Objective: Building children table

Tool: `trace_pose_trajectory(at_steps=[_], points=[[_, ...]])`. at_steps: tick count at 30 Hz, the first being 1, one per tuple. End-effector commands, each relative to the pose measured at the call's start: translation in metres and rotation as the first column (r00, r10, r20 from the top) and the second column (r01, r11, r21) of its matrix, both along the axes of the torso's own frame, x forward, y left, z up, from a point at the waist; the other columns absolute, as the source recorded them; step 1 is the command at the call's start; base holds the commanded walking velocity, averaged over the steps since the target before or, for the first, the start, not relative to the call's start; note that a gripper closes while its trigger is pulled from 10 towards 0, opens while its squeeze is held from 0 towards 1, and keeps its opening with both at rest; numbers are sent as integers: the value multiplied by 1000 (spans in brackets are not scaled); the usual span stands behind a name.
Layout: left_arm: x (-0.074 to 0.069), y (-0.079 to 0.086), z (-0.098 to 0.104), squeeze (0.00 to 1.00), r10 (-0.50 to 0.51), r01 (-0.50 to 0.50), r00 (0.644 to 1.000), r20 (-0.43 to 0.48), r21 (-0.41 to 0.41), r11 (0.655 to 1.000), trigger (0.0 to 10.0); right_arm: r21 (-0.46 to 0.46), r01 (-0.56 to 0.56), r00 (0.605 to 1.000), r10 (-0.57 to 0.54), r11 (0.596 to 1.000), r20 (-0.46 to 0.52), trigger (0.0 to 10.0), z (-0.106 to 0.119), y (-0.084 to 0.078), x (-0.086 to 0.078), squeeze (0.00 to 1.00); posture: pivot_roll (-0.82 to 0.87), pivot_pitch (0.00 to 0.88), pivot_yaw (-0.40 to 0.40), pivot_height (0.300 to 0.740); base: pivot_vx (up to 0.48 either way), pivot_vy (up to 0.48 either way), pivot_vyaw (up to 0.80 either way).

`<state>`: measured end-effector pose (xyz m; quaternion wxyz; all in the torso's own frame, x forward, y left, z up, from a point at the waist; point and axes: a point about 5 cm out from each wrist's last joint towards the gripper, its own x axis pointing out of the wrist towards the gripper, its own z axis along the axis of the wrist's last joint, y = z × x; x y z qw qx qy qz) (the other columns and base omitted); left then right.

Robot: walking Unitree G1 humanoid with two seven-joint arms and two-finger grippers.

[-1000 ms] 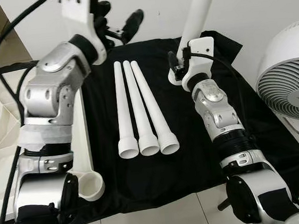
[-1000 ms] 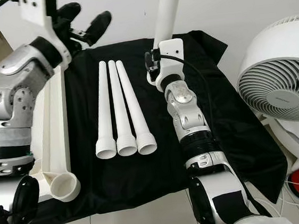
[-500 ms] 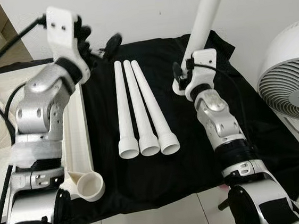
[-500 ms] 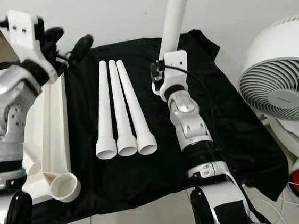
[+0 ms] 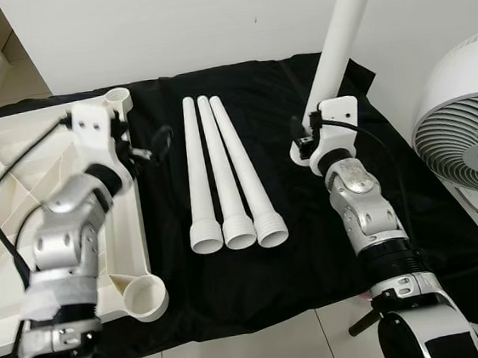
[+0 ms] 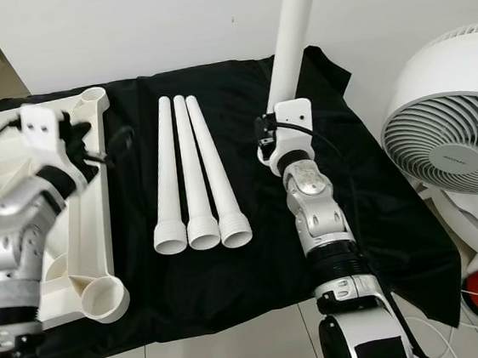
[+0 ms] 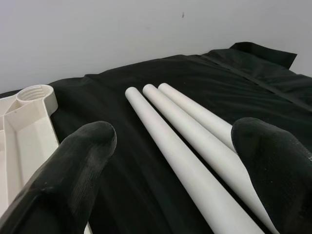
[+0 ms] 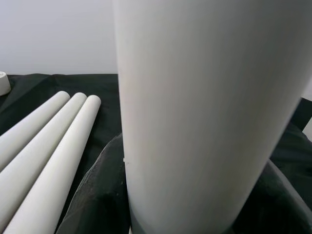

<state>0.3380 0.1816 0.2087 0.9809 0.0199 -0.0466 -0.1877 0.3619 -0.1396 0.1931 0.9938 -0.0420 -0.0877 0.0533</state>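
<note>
A black cloth (image 5: 315, 248) covers the work surface. Three white tapered plastic table legs (image 5: 218, 173) lie side by side on it, wide threaded ends toward the robot.

The right gripper (image 5: 312, 128) is clamped on a fourth white plastic table leg (image 5: 344, 24), which stands nearly upright and leans toward 1 o'clock, rising from the gripper past the top of the head views. In the right wrist view this leg (image 8: 204, 107) stands close before the camera, with the three lying legs at 9 o'clock of it.

The left gripper (image 5: 154, 145) hangs with its black fingers (image 7: 73, 170) spread apart, holding nothing, over the cloth just beside the right edge of the white plastic upturned tabletop (image 5: 20, 210). The lying legs are at its 3 o'clock, apart from it. The tabletop's round corner sockets (image 5: 145, 296) face up.

A white round fan (image 5: 464, 121) stands at 3 o'clock.
</note>
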Motion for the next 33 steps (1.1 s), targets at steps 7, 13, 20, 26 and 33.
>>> trace_pose_trajectory(at_steps=[7, 13, 20, 26, 33], points=[[5, 13, 2, 0, 213, -212, 977, 20, -37, 977, 10000, -11, 8, 1000, -8, 1000, 18, 10000, 7, -3, -1, 0, -65, 47, 30, 740, 0, 0, 0], [4, 21, 5, 0, 261, -260, 965, 15, -70, 963, 10000, -30, 22, 1000, -22, 999, 23, 10000, 4, -2, -3, 0, -60, 51, 45, 740, 0, 84, 0], [1, 23, 5, 0, 277, -275, 961, 17, -71, 959, 10000, -43, 27, 999, -26, 999, 22, 10000, 4, -3, -4, 0, -54, 57, 53, 740, 0, 261, 0], [2, 23, 5, 0, 278, -276, 960, 21, -75, 958, 10000, -54, 30, 999, -28, 998, 26, 10000, 6, -5, -3, 0, -56, 60, 48, 740, 0, 281, 0], [2, 23, 5, 0, 280, -278, 960, 22, -78, 958, 10000, -62, 33, 999, -32, 998, 28, 10000, 7, -6, -3, 0, -54, 57, 41, 740, 0, 286, 0]])
